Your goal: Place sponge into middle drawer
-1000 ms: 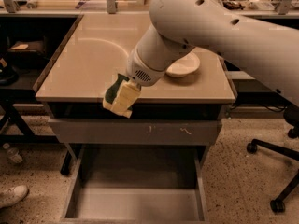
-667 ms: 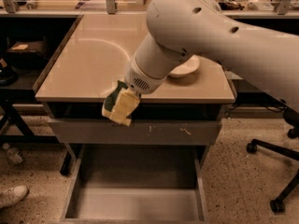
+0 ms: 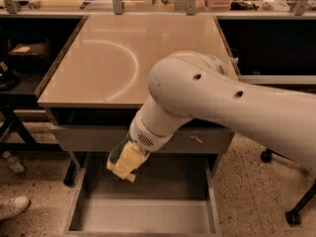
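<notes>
Hovering above the open middle drawer (image 3: 148, 215), the gripper (image 3: 132, 151) is clamped on the sponge (image 3: 124, 163), which sits right at its tip. Best bet now is to go straight down toward the grey floor beneath and release low (no dropping from height). The sponge shows pale yellow foam, with a dark green layer along one edge.

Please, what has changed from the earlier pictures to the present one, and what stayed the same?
The gripper, holding the sponge, moved down and forward: from the front edge of the table to a place over the rear left of the open middle drawer. Nothing was let go. The sponge stayed gripped and the middle drawer stayed open.
</notes>
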### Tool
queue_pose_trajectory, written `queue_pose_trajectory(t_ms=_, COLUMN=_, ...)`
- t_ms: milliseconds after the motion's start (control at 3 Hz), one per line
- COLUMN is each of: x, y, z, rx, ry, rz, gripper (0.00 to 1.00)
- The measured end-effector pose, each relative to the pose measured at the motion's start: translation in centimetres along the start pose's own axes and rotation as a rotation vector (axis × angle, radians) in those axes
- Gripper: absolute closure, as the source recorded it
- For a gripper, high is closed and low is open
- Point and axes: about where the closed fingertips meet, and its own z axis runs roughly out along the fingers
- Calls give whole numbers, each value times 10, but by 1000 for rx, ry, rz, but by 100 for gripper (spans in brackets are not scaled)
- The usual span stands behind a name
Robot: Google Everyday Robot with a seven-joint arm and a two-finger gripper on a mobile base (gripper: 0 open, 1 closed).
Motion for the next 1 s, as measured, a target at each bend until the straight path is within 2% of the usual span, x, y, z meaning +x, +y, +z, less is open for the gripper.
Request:
queue_pose_trajectory(t_ms=333, x=37, y=27, z=42, rx=-75, ry=10, rz=88, gripper=100)
queue_pose_trajectory(t_ms=667, x=36, y=27, z=42, rx=-75, ry=10, rz=88, gripper=100)
queue_pose_trajectory(t_ms=1000, x=54, y=37, z=70, rx=-102, ry=-5, rz=145, gripper=100)
